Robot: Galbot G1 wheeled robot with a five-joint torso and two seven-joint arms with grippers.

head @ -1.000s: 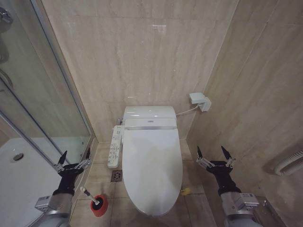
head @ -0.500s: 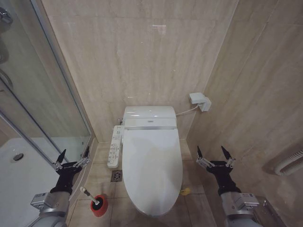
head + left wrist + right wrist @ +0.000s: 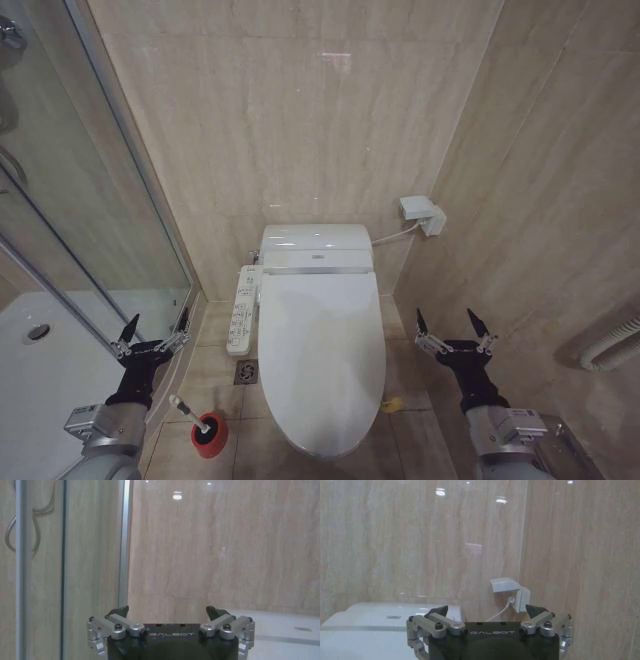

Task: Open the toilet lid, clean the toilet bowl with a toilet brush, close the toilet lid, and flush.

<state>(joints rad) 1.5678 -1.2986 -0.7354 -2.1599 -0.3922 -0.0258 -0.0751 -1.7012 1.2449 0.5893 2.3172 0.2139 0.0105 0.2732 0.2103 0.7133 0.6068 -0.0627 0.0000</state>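
Observation:
The toilet lid [image 3: 322, 350] is down, glossy white, covering the toilet bowl, which is hidden beneath it. The toilet brush [image 3: 188, 412] stands in its red holder cup [image 3: 211, 437] on the floor left of the toilet. My left gripper [image 3: 157, 324] hangs open above and left of the brush, beside the shower glass; its fingers [image 3: 119, 612] are spread with nothing between them. To the right of the toilet, near the side wall, my right gripper [image 3: 446, 318] is also open and empty. The right wrist view shows the lid's rear end [image 3: 365, 624] past that gripper [image 3: 487, 610].
A glass shower enclosure [image 3: 90, 240] and white shower tray [image 3: 40, 360] close off the left. The toilet's control panel [image 3: 241, 310] and a floor drain [image 3: 247, 372] lie between brush and toilet. A wall socket [image 3: 422, 214] with a cable sits at back right. A small yellow object [image 3: 392, 405] lies on the floor.
My left arm has drifted slightly upward. The right arm, the lid and the brush have not moved.

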